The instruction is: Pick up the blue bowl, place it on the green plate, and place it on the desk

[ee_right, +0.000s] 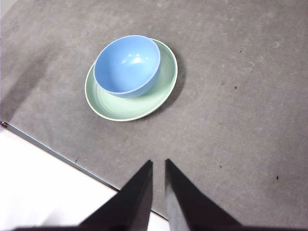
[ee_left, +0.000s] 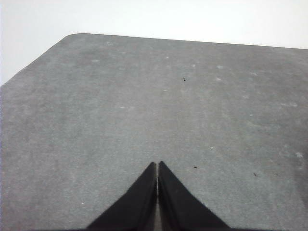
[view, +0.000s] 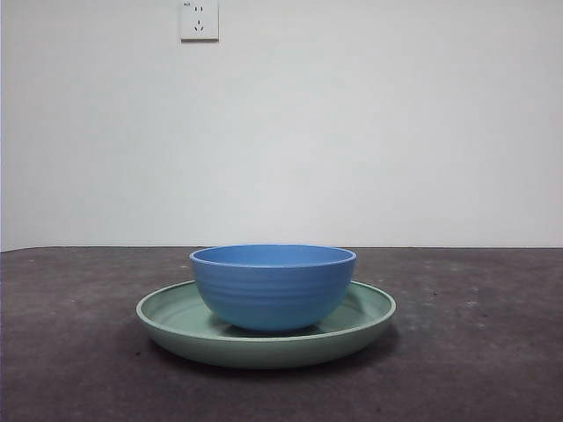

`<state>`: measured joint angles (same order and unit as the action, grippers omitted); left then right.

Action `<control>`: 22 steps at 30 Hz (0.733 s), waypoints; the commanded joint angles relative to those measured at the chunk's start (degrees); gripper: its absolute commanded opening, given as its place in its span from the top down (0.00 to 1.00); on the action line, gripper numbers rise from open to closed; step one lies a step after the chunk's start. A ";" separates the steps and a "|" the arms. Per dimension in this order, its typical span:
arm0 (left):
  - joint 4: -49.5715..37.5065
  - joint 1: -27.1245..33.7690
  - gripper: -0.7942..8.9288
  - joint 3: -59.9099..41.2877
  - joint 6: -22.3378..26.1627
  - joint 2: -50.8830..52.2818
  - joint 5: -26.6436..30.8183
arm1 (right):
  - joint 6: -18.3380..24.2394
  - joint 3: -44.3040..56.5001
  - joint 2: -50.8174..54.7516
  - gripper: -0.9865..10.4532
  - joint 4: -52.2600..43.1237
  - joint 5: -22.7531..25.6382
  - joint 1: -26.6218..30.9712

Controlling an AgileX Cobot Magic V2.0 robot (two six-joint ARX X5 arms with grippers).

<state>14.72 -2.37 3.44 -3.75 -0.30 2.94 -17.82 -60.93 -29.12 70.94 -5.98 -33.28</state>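
Observation:
The blue bowl (view: 273, 286) stands upright inside the green plate (view: 176, 321), a little off the plate's centre, on the desk (view: 475, 352). The right wrist view shows the bowl (ee_right: 127, 65) and the plate (ee_right: 144, 103) from above and some way off. My right gripper (ee_right: 158, 163) hangs high over the desk's edge, well apart from them, empty, with its jaws almost together and only a narrow slit between them. My left gripper (ee_left: 157, 163) is shut and empty over bare desk (ee_left: 144, 96). Neither arm shows in the front view.
A white wall with a power socket (view: 200, 19) stands behind the desk. The desk's edge (ee_right: 57, 154) runs close under my right gripper, with white floor beyond it. A rounded desk corner (ee_left: 72, 36) shows in the left wrist view.

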 commanded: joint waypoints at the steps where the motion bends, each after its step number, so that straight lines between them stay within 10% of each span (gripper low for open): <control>1: 0.44 0.04 0.91 -1.20 0.50 0.11 0.07 | 0.42 -0.90 -0.26 0.88 -0.61 0.07 -0.35; 12: 0.44 0.04 0.91 -1.20 0.50 0.11 0.07 | 3.19 -0.52 1.03 0.88 -1.68 0.13 7.28; 18: 0.46 0.04 0.91 -1.20 0.50 0.11 0.07 | 16.57 14.16 11.06 0.88 -21.03 3.30 21.16; 22: 0.44 0.04 0.91 -1.20 0.50 0.11 0.07 | 16.92 31.56 20.98 0.88 -40.17 3.02 29.94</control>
<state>14.72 -2.37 3.42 -3.75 -0.30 2.94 -2.83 -33.19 -9.67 36.01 -3.14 -4.51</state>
